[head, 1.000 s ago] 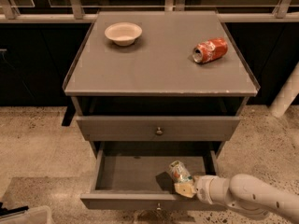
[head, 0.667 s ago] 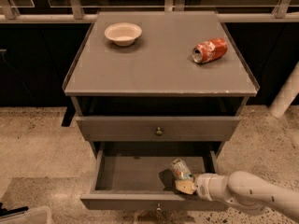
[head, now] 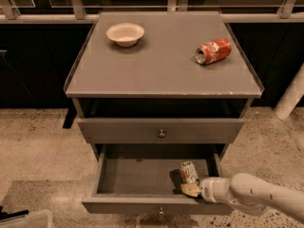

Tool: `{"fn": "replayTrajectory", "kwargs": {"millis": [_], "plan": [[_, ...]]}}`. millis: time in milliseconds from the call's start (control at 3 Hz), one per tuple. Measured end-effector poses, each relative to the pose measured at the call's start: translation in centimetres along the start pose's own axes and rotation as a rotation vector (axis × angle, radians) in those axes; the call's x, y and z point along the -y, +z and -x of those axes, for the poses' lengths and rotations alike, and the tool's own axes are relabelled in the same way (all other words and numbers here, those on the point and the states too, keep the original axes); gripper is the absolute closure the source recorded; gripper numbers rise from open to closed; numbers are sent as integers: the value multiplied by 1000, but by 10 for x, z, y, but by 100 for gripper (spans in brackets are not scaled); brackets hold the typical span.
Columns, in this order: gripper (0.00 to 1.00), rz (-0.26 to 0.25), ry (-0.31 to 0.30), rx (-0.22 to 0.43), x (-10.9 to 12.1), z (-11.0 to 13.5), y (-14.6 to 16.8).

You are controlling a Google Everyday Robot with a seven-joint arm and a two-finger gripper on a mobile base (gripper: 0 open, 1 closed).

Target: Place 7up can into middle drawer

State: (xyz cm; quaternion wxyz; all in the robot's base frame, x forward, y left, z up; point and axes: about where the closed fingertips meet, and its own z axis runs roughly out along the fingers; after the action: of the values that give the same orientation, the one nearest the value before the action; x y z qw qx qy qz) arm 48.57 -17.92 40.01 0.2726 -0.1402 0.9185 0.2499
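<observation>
The 7up can [head: 188, 171], silver with a green label, is tilted inside the open middle drawer [head: 137, 177], near its right front corner. My gripper [head: 191, 188] reaches in from the right over the drawer's front edge, its tan fingers at the base of the can. The white arm [head: 251, 196] extends from the lower right. The drawer is pulled out, and its knob [head: 161, 211] shows at the bottom front.
The upper knobbed drawer front [head: 161, 130] is closed above. A red-orange soda can [head: 213, 51] lies on its side on the cabinet top [head: 161, 65], right. A white bowl [head: 125, 33] sits at the top left. A speckled floor surrounds the cabinet.
The can has moved right, still tilted, in the drawer's right front corner. My gripper has stayed close by it, shifting slightly.
</observation>
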Motion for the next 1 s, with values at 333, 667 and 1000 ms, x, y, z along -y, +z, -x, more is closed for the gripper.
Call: {"fn": "replayTrajectory", "kwargs": {"millis": [333, 667, 1000], "plan": [[100, -9, 37, -25, 10, -9, 9], [81, -9, 38, -26, 10, -10, 10], [58, -9, 38, -26, 10, -10, 10]]}}
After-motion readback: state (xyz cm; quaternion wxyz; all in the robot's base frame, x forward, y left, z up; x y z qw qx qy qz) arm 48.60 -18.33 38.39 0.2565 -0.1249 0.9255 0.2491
